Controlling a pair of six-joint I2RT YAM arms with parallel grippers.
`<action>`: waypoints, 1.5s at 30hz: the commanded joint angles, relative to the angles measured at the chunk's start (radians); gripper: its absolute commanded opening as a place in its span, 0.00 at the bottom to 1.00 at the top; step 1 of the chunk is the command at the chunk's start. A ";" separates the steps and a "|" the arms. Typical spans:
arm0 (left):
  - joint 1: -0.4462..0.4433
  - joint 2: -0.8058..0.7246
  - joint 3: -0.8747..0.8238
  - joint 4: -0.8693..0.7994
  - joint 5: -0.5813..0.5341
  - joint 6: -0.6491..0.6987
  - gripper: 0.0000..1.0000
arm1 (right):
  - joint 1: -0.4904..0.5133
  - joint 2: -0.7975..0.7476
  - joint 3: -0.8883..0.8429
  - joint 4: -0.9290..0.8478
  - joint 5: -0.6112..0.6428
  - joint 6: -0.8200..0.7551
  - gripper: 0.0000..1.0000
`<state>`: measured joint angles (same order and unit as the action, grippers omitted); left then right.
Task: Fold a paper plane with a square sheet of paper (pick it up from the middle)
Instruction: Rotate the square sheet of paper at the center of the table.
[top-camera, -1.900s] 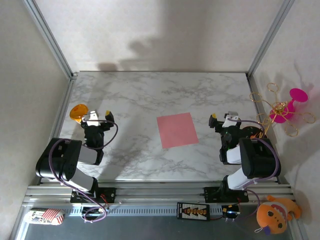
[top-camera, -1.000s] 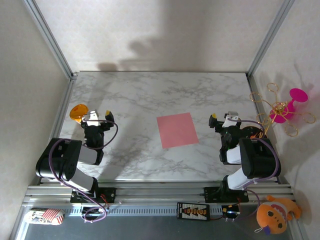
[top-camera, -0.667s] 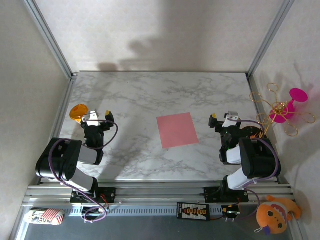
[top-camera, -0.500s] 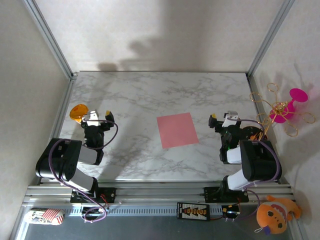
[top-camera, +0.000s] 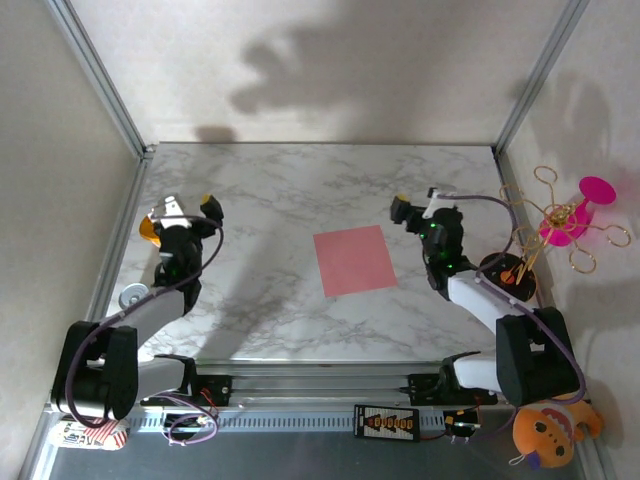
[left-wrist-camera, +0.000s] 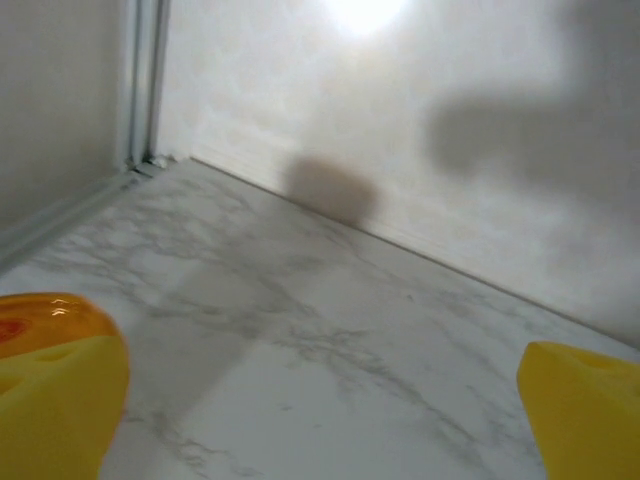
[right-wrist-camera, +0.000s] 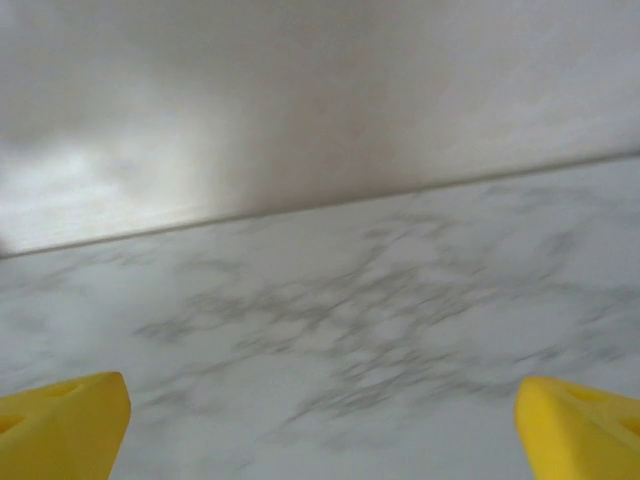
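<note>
The square sheet of paper (top-camera: 354, 260) lies flat and unfolded on the marble table (top-camera: 290, 190), and nothing touches it. Left of the sheet and well apart from it, the left gripper (top-camera: 188, 206) hangs over the table with its two fingers spread wide and nothing between them. In its wrist view the yellow fingertips (left-wrist-camera: 585, 415) stand at the two edges, with bare marble and the back wall between them. An orange disc (top-camera: 148, 229) sits just beside this gripper, on the side away from the sheet. Right of the sheet, a little closer than the left one and slightly beyond the sheet's far edge, the right gripper (top-camera: 419, 206) is also wide open and holds nothing. Its yellow fingertips (right-wrist-camera: 60, 420) frame empty marble in the wrist view. Further right of the sheet, outside the table's frame, a magenta toy (top-camera: 590, 195) stands among golden wire loops. An orange plush toy (top-camera: 545, 430) lies near the front right corner.
</note>
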<state>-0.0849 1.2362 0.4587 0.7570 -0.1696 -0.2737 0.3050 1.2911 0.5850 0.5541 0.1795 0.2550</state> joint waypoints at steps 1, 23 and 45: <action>-0.016 0.050 0.078 -0.247 0.077 -0.153 0.99 | 0.127 0.007 0.033 -0.231 0.052 0.140 0.99; -0.068 0.228 0.166 -0.212 0.274 -0.274 0.99 | 0.458 0.420 0.289 -0.485 -0.126 0.371 0.89; -0.079 0.247 0.292 -0.400 0.240 -0.300 0.99 | 0.466 0.841 0.832 -0.628 -0.048 0.815 0.90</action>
<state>-0.1566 1.4776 0.7143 0.4316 0.0898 -0.5766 0.7601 2.1036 1.3716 0.0212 0.1127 0.9939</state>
